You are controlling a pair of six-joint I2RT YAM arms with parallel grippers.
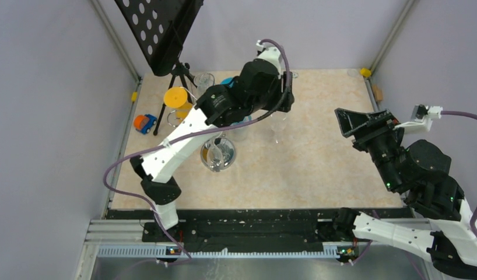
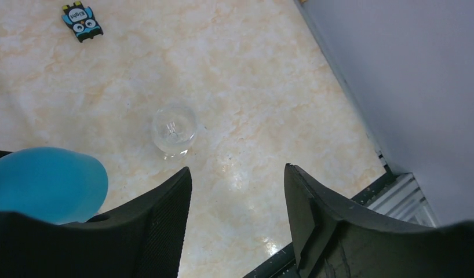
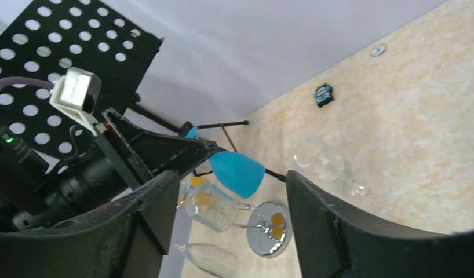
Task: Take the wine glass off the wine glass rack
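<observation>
Pale lilac walls point(image 1: 49, 87) close in a desk point(image 1: 318, 169) with a glossy, cream, marble-patterned top. The wine glass point(image 2: 174, 130), clear and thin-walled, stands upright on the bare desk, off the rack and well to its right. From the left wrist it shows as concentric rings just ahead of the left fingers point(image 2: 162, 226). These matt black, ribbed fingers are spread wide above it with nothing between them. The rack point(image 1: 218, 156) stands left of centre on a round, mirror-bright chrome base. In the top view the white left arm point(image 1: 189, 134) crosses over it and hides most of its wire stem. Other clear glasses point(image 3: 208, 202) and a smooth blue glass point(image 3: 237, 171) cluster about the rack. Behind it stands a black perforated plate point(image 1: 157, 29) on a thin tripod point(image 1: 178, 76), with an orange disc point(image 1: 176, 96) and a small toy car point(image 1: 144, 123) nearby. A small blue-and-black card point(image 2: 82, 20) lies flat farther back. The right fingers point(image 3: 321, 226), also black, are held wide apart and empty at the right side of the desk, well away from the glass.
</observation>
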